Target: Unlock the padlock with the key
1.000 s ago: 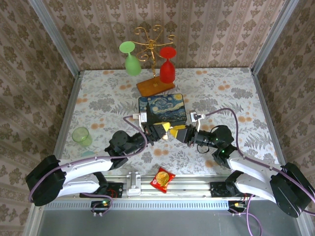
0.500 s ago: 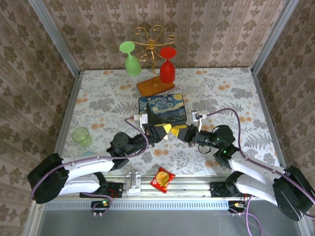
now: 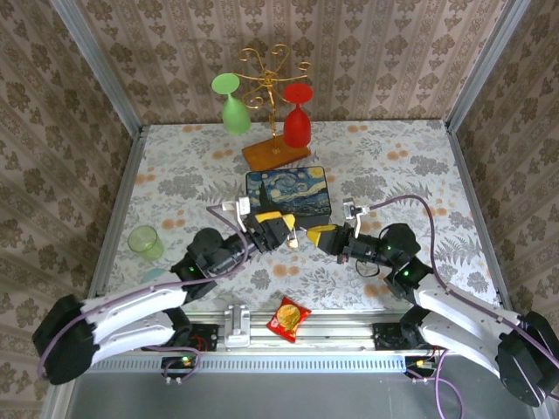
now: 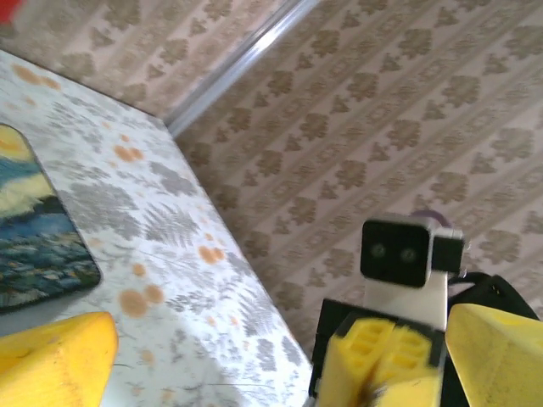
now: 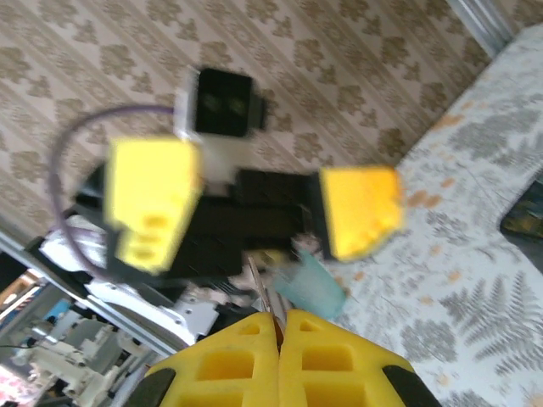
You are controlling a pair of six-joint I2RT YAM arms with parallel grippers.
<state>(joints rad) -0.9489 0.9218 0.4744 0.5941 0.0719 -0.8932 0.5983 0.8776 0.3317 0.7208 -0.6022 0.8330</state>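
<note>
The right gripper [image 5: 278, 329] is seen clenched on the key [image 5: 258, 290]. In the right wrist view its yellow pads are pressed flat together, and a thin dark sliver stands out from the seam between them. The left gripper [image 3: 281, 227] is held opposite and just apart from it, above the worktop [image 3: 393, 166] in front of the starry-night box [image 3: 288, 192]. In the left wrist view its fingers are spread wide with nothing between them, so it is taken as released. The padlock [image 3: 293, 243] cannot be made out for certain. A small pale speck between the two grippers in the top view is judged to be it, but whether it lies on the worktop or is touched by a finger cannot be told.

The key is judged light, stiff and slippery, and easily twisted between flat pads. It is best gripped by its broad head with the blade left free, as appears to be done. The padlock is judged small, hard and likely to slide or spin if pushed. It is best taken across the flat faces of its body, with shackle and keyhole left uncovered, so that the key can be turned against a firm hold.
</note>
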